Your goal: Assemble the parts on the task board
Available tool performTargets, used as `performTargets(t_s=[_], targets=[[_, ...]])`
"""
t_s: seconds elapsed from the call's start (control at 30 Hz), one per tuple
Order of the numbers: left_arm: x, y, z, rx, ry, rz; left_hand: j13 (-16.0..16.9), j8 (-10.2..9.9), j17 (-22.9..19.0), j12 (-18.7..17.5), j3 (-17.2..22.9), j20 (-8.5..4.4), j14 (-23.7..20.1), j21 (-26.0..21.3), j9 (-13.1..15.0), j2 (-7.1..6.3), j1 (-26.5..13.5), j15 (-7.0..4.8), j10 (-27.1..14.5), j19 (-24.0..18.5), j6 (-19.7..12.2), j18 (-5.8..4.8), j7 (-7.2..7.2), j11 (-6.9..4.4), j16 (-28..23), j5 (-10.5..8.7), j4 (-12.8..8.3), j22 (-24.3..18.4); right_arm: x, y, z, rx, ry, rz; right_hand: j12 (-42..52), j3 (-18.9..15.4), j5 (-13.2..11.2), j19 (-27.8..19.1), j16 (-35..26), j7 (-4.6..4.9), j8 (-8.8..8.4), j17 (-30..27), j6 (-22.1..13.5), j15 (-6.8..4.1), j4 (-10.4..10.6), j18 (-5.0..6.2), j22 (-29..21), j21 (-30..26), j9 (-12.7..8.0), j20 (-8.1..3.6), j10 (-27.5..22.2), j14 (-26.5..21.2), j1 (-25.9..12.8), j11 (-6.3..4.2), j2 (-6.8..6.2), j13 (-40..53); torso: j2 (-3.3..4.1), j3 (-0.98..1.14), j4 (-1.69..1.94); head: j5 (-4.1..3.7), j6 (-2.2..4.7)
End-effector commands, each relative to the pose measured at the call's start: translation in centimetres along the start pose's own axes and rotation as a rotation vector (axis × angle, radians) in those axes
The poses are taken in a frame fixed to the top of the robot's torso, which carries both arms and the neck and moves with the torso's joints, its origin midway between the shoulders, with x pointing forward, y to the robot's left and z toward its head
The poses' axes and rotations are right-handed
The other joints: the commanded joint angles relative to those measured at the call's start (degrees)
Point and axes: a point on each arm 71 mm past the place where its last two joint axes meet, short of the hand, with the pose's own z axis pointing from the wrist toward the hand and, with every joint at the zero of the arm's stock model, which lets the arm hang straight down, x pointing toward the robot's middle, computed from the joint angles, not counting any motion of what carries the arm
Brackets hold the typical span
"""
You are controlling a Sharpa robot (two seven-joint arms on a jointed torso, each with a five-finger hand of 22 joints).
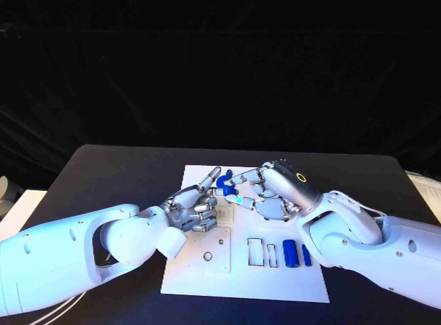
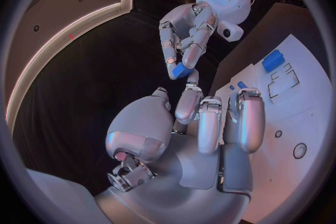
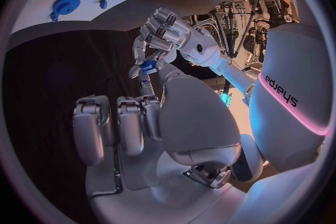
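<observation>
Both robot hands, left (image 1: 193, 206) and right (image 1: 269, 188), pinch one blue part (image 1: 226, 183) above the task board (image 1: 242, 277).

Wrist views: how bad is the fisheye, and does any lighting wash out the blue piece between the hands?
Left wrist view: the task board has curved edges; pinkish light tints it, but the blue part reads clearly. Right wrist view: the board is bent along the rim, and the part looks small and dim. Head view: even bluish light, straight edges, and the part between the left hand and right hand is distinct.
</observation>
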Motion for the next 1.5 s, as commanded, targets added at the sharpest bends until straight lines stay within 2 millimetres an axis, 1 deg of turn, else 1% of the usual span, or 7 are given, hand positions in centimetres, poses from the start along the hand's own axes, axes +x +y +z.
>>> performTargets(t_s=[0.03, 0.2, 0.4, 0.67, 1.5], targets=[[0.41, 0.0, 0.06, 0.003, 0.033, 0.003, 0.09, 0.28, 15.08, 0.19, -0.36, -0.31, 5.95, 0.34, 0.05, 0.63, 0.05, -0.38, 0.21, 2.02, 0.53, -0.54, -0.02, -0.01, 0.17, 0.38, -0.08, 4.73, 0.16, -0.08, -0.06, -0.004, 0.022, -0.013, 0.15, 0.06, 0.15, 4.74, 0.23, -0.26, 0.28, 15.07, 0.55, 0.5, -0.13, -0.16, 12.5, 0.34, 1.86, 0.33, 3.78, 6.08, 0.23, 0.25, -0.04, 12.21, -0.02, 0.02, -0.02, 0.03, -0.07], [0.33, -0.04, 0.04, 0.007, 0.028, 0.004, 0.14, 0.38, 15.08, 0.22, -0.35, -0.36, 5.95, 0.32, 0.08, 0.74, 0.16, -0.44, 0.27, 1.99, 0.68, -0.53, -0.09, -0.07, 0.17, 0.39, -0.1, 4.69, 0.12, -0.26, -0.19, 0.001, 0.027, -0.019, 0.15, 0.06, 0.15, 4.74, 0.23, -0.26, 0.28, 15.07, 0.55, 0.5, -0.13, -0.16, 12.5, 0.34, 1.86, 0.33, 3.78, 6.08, 0.23, 0.25, -0.04, 12.21, -0.01, 0.03, 0.0, 0.04, -0.14], [0.2, -0.08, 0.02, 0.009, 0.02, 0.005, 0.21, 0.4, 15.08, 0.27, -0.36, -0.37, 5.95, 0.32, 0.09, 0.76, 0.18, -0.45, 0.31, 1.99, 0.72, -0.53, -0.11, -0.09, 0.17, 0.39, -0.11, 4.69, -0.01, -0.21, -0.29, -0.001, 0.023, -0.02, 0.18, 0.05, 0.08, 4.73, 0.23, -0.27, 0.28, 15.07, 0.58, 0.5, -0.12, -0.15, 12.47, 0.32, 1.87, 0.33, 3.79, 6.08, 0.23, 0.25, -0.06, 12.23, 0.0, 0.06, -0.06, 0.08, -0.14], [0.06, -0.1, 0.01, 0.01, 0.012, 0.008, 0.27, 0.45, 15.08, 0.31, -0.36, -0.39, 5.95, 0.3, 0.1, 0.78, 0.23, -0.47, 0.34, 1.96, 0.8, -0.52, -0.14, -0.11, 0.17, 0.39, -0.13, 4.63, -0.17, -0.11, -0.41, -0.003, 0.019, -0.021, 0.34, 0.07, 0.04, 4.77, 0.23, -0.29, 0.3, 15.07, 0.63, 0.51, -0.13, -0.17, 12.56, 0.37, 1.88, 0.33, 3.84, 6.08, 0.26, 0.24, -0.05, 12.29, 0.02, 0.04, -0.01, -0.04, -0.21], [-0.25, -0.18, -0.07, 0.013, -0.001, 0.018, 0.28, 0.57, 15.08, 0.29, -0.39, -0.47, 5.95, 0.22, 0.14, 0.68, 0.59, -0.55, 0.38, 1.87, 0.95, -0.48, -0.23, -0.2, 0.17, 0.4, -0.31, 4.45, -0.54, -0.36, -0.84, 0.004, 0.019, -0.029, 0.55, 0.04, -0.08, 4.82, 0.23, -0.3, 0.34, 15.07, 0.74, 0.5, -0.06, -0.19, 12.64, 0.42, 1.91, 0.33, 3.91, 6.08, 0.19, 0.23, -0.09, 12.38, 0.0, 0.03, 0.0, -0.23, -0.44]])
